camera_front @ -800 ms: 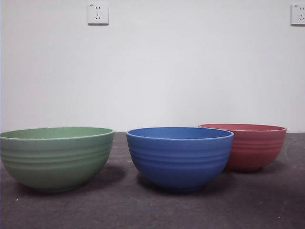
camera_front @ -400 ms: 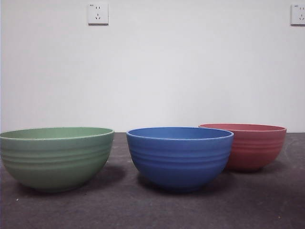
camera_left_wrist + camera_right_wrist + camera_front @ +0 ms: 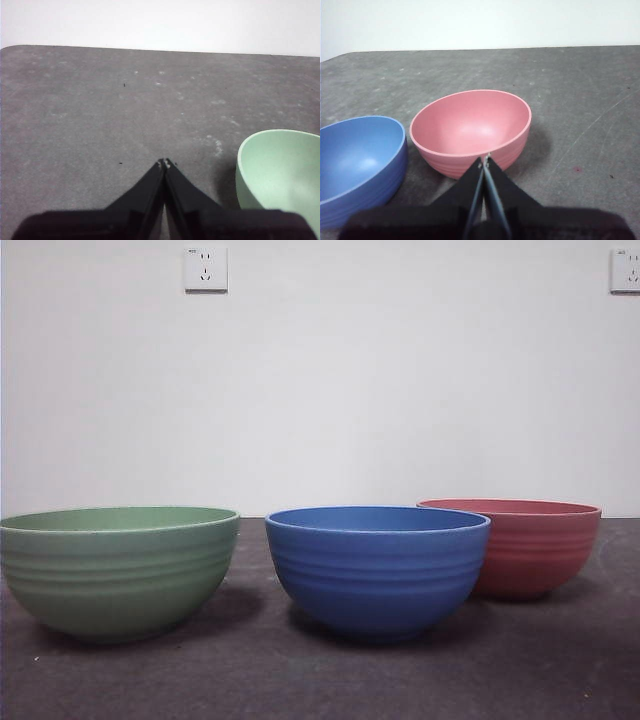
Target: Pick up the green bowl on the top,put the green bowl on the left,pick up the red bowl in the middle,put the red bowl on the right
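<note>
The green bowl [image 3: 118, 570] stands upright on the dark table at the left in the front view. The red bowl [image 3: 525, 545] stands upright at the right, a little farther back. My left gripper [image 3: 164, 163] is shut and empty, raised beside the green bowl [image 3: 280, 175], apart from it. My right gripper [image 3: 485, 159] is shut and empty, raised just in front of the red bowl [image 3: 470, 127], not touching it. Neither arm shows in the front view.
A blue ridged bowl [image 3: 377, 568] stands in the middle between the two, also in the right wrist view [image 3: 357, 160]. The three bowls stand apart on the grey mat [image 3: 300, 680]. A white wall with two sockets is behind.
</note>
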